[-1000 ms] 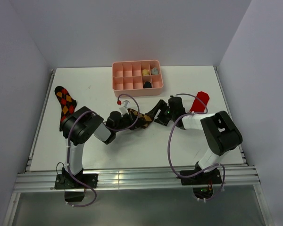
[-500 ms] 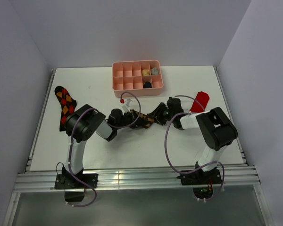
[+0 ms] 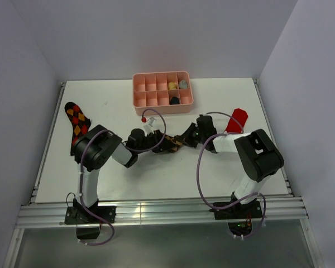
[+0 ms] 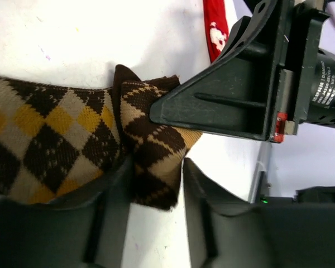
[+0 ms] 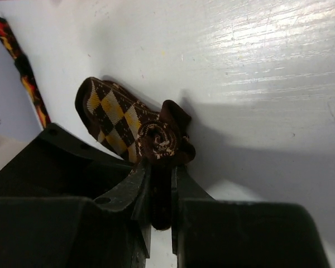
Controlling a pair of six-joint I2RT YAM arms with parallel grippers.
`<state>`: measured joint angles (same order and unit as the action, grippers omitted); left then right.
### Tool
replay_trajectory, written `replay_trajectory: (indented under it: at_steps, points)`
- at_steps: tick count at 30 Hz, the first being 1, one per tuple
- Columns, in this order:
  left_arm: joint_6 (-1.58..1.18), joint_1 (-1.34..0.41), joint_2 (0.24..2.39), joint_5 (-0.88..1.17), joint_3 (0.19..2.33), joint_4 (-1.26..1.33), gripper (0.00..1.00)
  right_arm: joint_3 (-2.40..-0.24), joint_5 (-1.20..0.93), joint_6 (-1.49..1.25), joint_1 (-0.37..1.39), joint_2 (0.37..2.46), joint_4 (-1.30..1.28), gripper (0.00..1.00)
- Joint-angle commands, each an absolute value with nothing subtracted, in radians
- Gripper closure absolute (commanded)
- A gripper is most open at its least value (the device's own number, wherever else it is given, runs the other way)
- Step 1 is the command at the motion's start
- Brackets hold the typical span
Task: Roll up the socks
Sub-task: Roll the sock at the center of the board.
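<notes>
Rolling step, table centre: right gripper (image 5: 161, 170) pinches the tan argyle sock (image 5: 117, 117) at its coil, left gripper (image 4: 155, 167) is letting go of its body; the next move likely needs another turn.

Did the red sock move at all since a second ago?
No. The red sock lies in the same spot as before, still just as far to the right of the pink tray and nearer the arms.

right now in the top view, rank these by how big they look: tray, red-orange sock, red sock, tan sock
1. tray
2. red-orange sock
3. red sock and tan sock: both partly hidden, too close to rank
</notes>
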<state>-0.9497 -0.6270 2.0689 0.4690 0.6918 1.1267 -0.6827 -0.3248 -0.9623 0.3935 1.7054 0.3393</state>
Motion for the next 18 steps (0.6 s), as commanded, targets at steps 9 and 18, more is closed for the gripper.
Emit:
replay_trajectory:
  at_steps: [9, 18]
  points:
    - [-0.436, -0.747, 1.711, 0.019, 0.646, 0.753, 0.39, -0.802, -0.150, -0.845, 0.417, 1.632, 0.015, 1.00]
    - [-0.054, -0.997, 1.722, -0.250, 0.653, 0.827, 0.22, -0.850, -0.136, -0.822, 0.428, 1.635, -0.060, 1.00]
